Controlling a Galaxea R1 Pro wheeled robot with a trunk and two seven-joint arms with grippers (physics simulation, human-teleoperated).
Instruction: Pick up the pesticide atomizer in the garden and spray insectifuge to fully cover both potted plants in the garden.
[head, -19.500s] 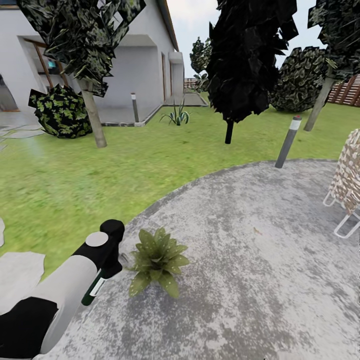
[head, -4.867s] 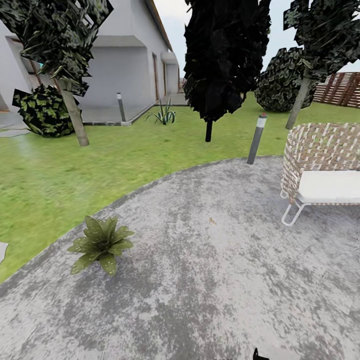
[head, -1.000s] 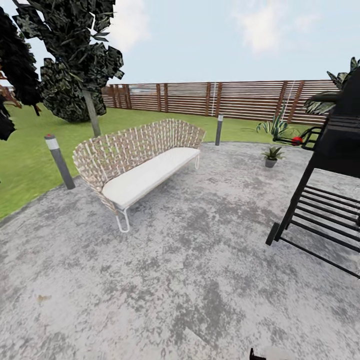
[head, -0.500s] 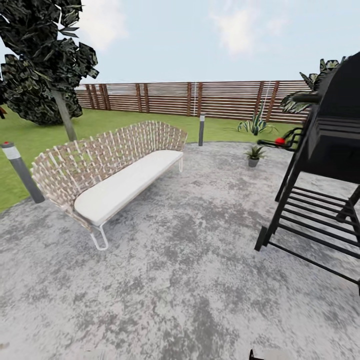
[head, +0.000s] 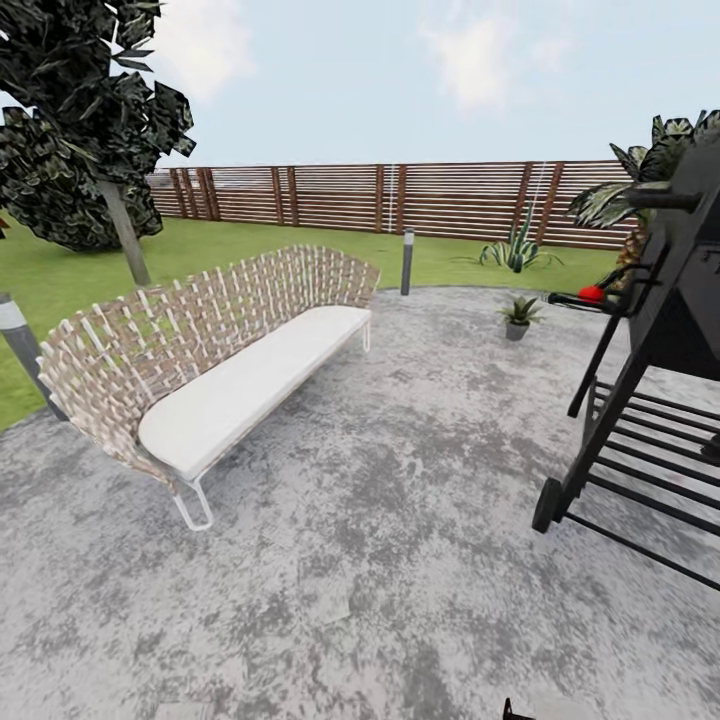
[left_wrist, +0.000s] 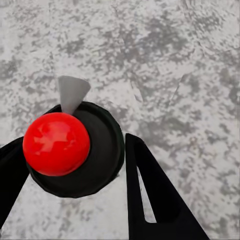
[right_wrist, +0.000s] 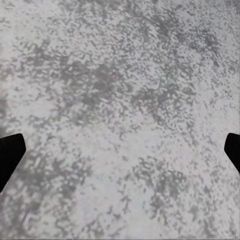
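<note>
Left end effector (left_wrist: 70, 165) is gripping the atomizer (left_wrist: 56, 144) between its fingers, patio (left_wrist: 175, 60) beneath. Right end effector (right_wrist: 120, 150) is hanging wide open, holding nothing, over patio.

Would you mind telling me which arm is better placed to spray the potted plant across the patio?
Left: its pincer grips the pesticide atomizer, while the right pincer is open and empty. The potted plant remains far off.

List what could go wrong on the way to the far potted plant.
1. The black grill stands close on the right of the path toward the potted plant; its frame and wheel could be clipped in passing.
2. The pesticide atomizer sits between the left end effector fingers, seen top-on; a jolt might shift it.
3. The wicker sofa narrows the left side.
</note>
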